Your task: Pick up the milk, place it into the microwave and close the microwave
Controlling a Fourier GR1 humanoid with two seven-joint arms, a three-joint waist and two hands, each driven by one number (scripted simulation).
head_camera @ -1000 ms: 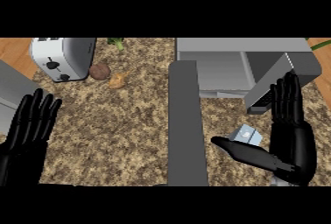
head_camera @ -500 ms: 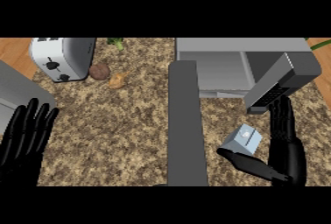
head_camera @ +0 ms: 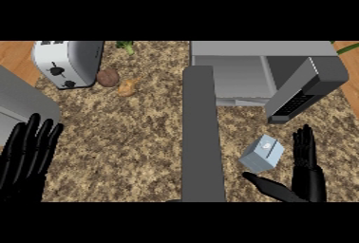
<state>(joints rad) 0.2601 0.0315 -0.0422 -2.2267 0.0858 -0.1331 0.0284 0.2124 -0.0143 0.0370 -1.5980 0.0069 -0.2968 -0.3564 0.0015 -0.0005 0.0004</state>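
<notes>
I see my right hand [head_camera: 308, 180] low in the right of the frame, open: its fingers [head_camera: 304, 147] stand straight, pointing toward the top of the frame, and the thumb is stretched out to the left, well apart from them. The milk [head_camera: 263, 153], a small pale blue-grey carton, sits tilted on the speckled counter [head_camera: 133, 142] in the crook between that thumb and the fingers, just left of the fingers. I cannot tell whether the hand touches it; nothing is curled round it.

Above the carton, in the upper right, the microwave [head_camera: 231, 71] stands open, its door [head_camera: 305, 90] swung out toward me and hanging over the counter. The door, seen edge-on as a long grey bar [head_camera: 202, 137], runs down the middle of the frame, just left of the milk.

My left hand [head_camera: 28, 159] rests at the lower left edge, fingers straight and slightly spread, holding nothing. In the upper left stands a toaster [head_camera: 67, 61], with a brown round thing [head_camera: 108, 77] and a small orange piece [head_camera: 127, 88] just to its right.
</notes>
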